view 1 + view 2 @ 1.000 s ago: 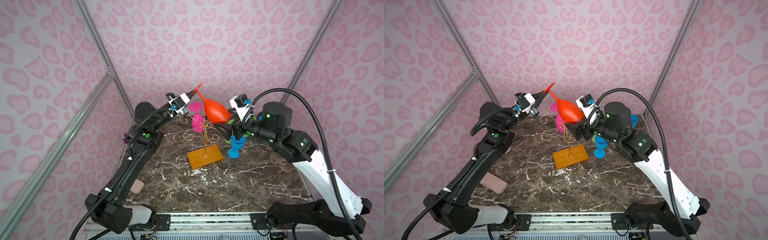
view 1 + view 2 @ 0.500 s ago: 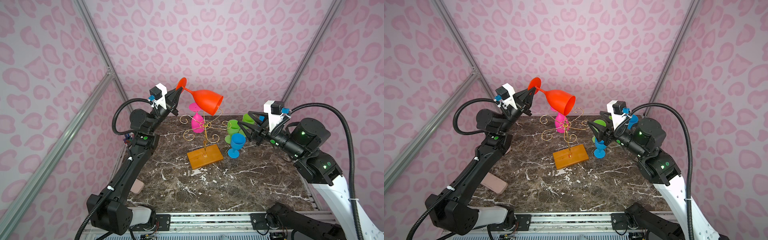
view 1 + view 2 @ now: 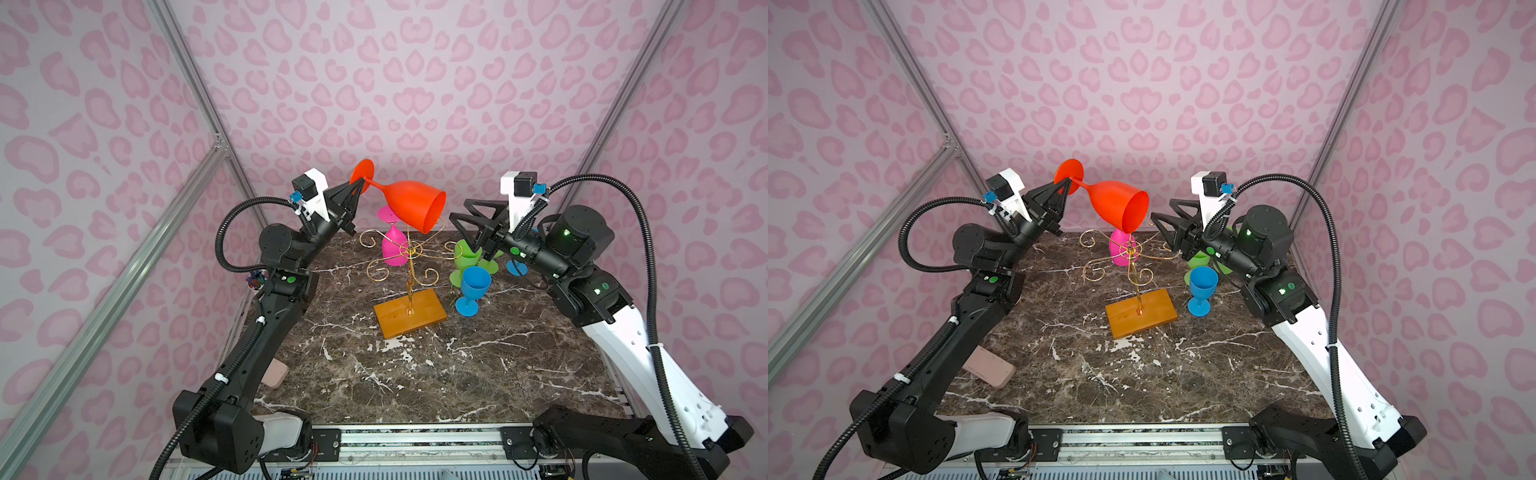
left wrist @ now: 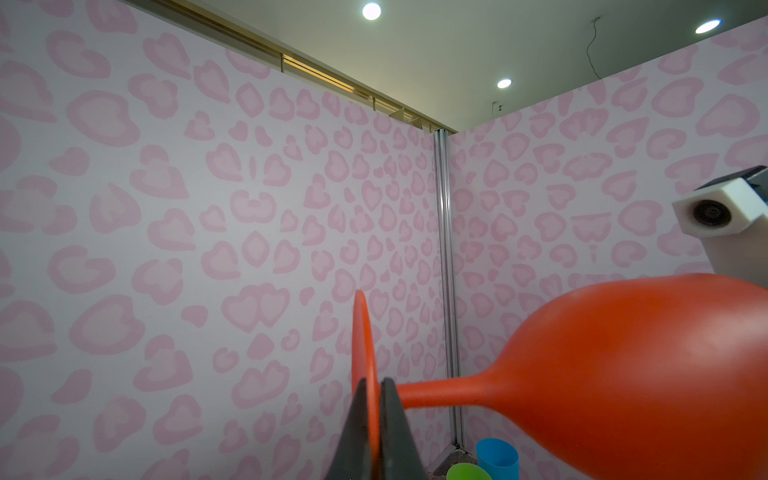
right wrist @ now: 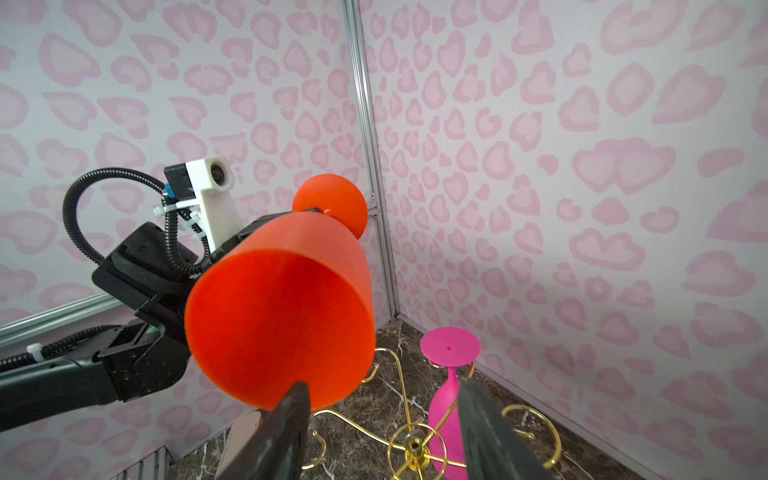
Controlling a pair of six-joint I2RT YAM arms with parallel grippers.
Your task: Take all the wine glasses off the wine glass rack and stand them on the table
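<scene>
The orange wine glass [image 3: 409, 203], clear of the rack [image 3: 410, 282], is clamped by the left gripper [image 3: 360, 189]. A bowl grasp by the parted, empty right gripper [image 3: 458, 210] seems called for.

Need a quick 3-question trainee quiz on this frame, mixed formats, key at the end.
1. True or false: the pink wine glass hangs upside down on the wine glass rack.
2. The left gripper holds the orange wine glass by its: A) bowl rim B) foot C) bowl middle.
3. What colour is the upright glass on the table nearest the rack's wooden base?
Key: 1 true; 2 B; 3 blue.
</scene>
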